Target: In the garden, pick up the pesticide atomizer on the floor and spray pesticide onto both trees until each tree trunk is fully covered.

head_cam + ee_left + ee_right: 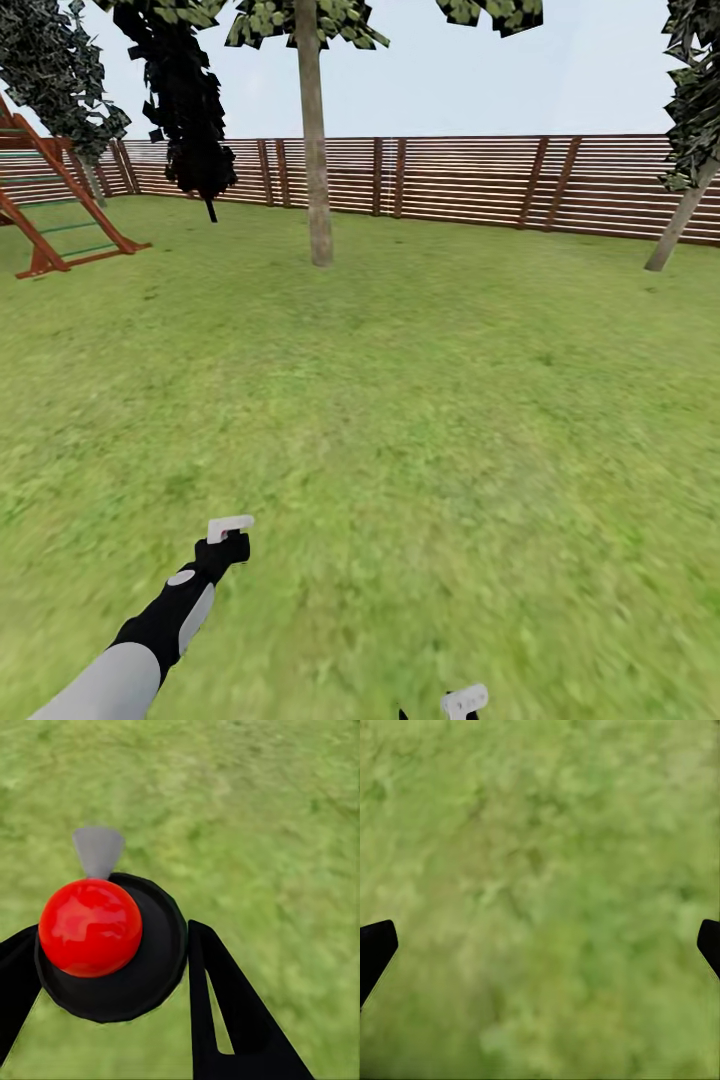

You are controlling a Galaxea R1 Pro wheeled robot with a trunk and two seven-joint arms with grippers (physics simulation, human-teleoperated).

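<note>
Nearest to the robot, the left hand (228, 538) is held low and forward over the lawn (430, 450). In the left wrist view the pesticide atomizer (142, 975) sits between its two black fingers (225, 1012). It shows as a round black body with a shiny red ball on top and a small grey nozzle that points away from the hand. The fingers are closed in on the black body, so I judge that the hand holds it. It seems to be carried with the nozzle forward so that it is ready to spray. No white specks of pesticide are in the air.

The right hand (544, 937) is lower and closer to the robot than the left one. Its fingers are spread wide, and only grass is between them. It holds nothing, probably because one hand is enough for the sprayer.

Beyond the left hand there is open grass, and nothing lies on the way. Far ahead of it and a little to its right stands one tree trunk (318, 200), thick, pale and blotchy. The second trunk (682, 222) leans far off to the right, well apart from the first. I think the robot must drive closer before spraying.

Far to the left of the left hand is a red wooden play frame (50, 215), and a dark narrow tree (190, 120) stands beside it. The brown slat fence (480, 180) closes the garden behind all of them.
</note>
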